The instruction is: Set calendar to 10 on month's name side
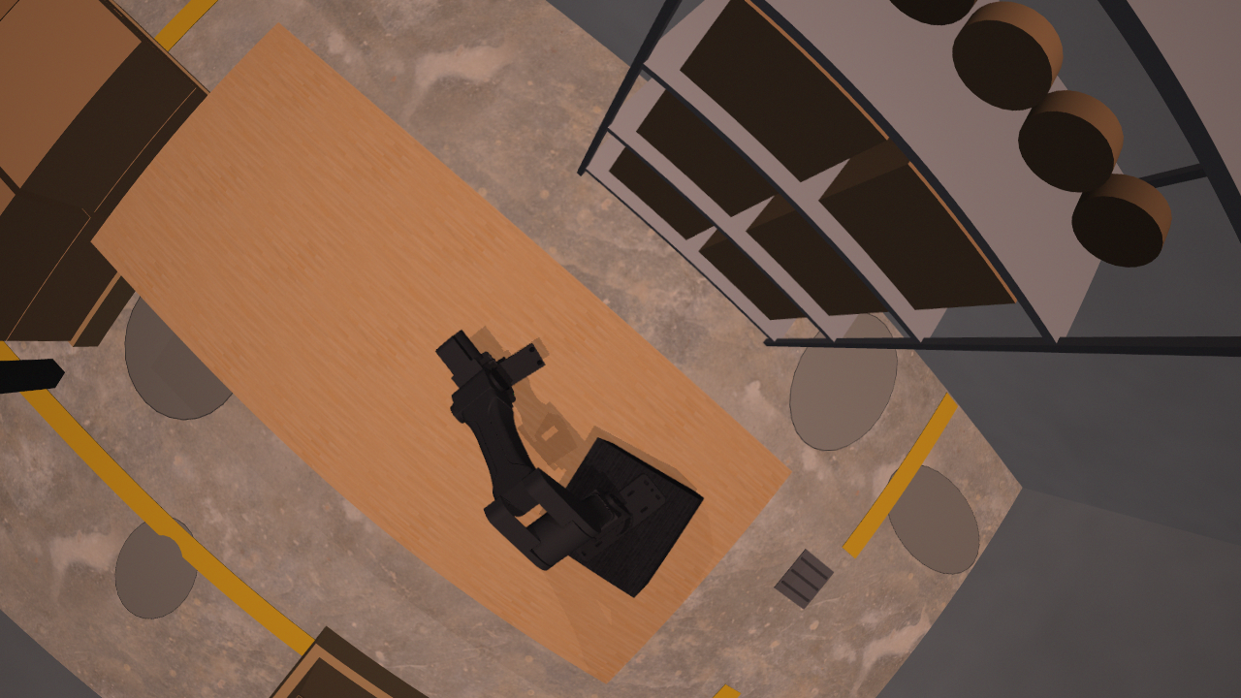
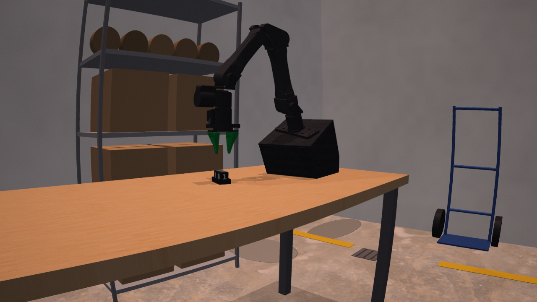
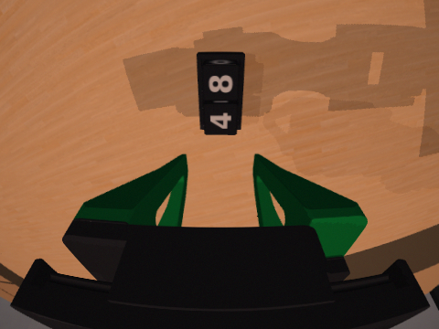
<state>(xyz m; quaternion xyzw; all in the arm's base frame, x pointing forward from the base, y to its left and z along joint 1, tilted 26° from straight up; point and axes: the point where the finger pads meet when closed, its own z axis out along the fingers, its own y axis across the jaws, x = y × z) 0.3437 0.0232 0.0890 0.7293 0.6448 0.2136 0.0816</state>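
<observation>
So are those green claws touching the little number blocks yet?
Apart. In the exterior view the tool hangs well above the cubes in their tray, with a cardboard box showing between the fingertips and the cubes. It holds nothing.

A black arm (image 1: 498,433) reaches across the wooden surface (image 1: 303,260) from its dark base block (image 1: 668,521) near one end. Beyond the surface's long edge stands a shelf rack (image 1: 607,130) holding brown boxes (image 1: 780,86) and round drums (image 1: 1006,56).
</observation>
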